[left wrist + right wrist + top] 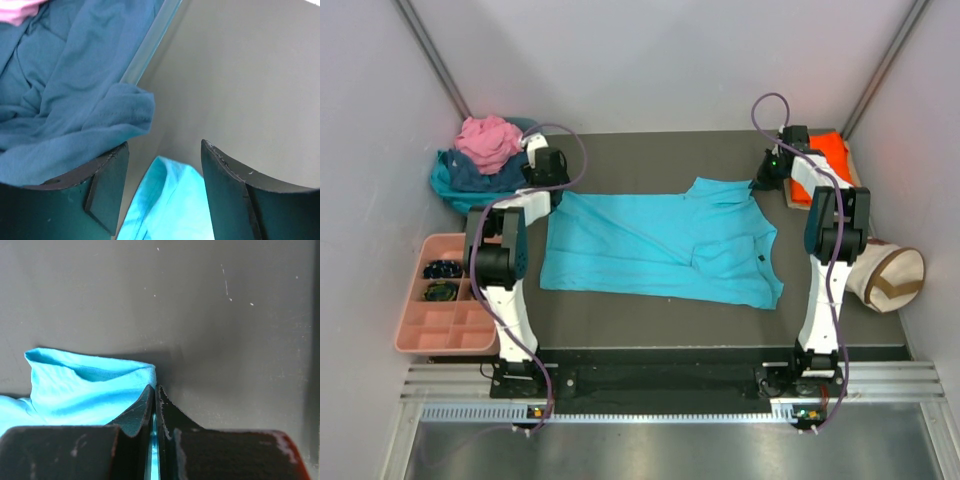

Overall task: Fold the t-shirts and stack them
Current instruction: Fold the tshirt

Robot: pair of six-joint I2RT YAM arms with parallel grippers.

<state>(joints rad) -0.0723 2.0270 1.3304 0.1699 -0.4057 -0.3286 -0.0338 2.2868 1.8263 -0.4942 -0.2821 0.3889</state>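
A bright turquoise t-shirt (660, 245) lies spread flat across the dark table. My left gripper (545, 168) hovers over its back left corner. In the left wrist view the left gripper (165, 150) is open, and the turquoise cloth (175, 205) lies loose below the gap, touching neither finger. My right gripper (767, 172) is at the shirt's back right corner. The right wrist view shows the right gripper (155, 387) shut on a thin fold of the turquoise cloth (85, 385). Pink (488, 140), navy (480, 172) and teal t-shirts sit piled at the back left. An orange t-shirt (830, 152) lies at the back right.
A pink compartment tray (420, 335) stands at the left edge beside the left arm. A cream canvas bag with a brown strap (890, 275) lies to the right of the right arm. Pale walls close in the table on the left, back and right. The blue-teal pile (60, 90) lies close to the left finger.
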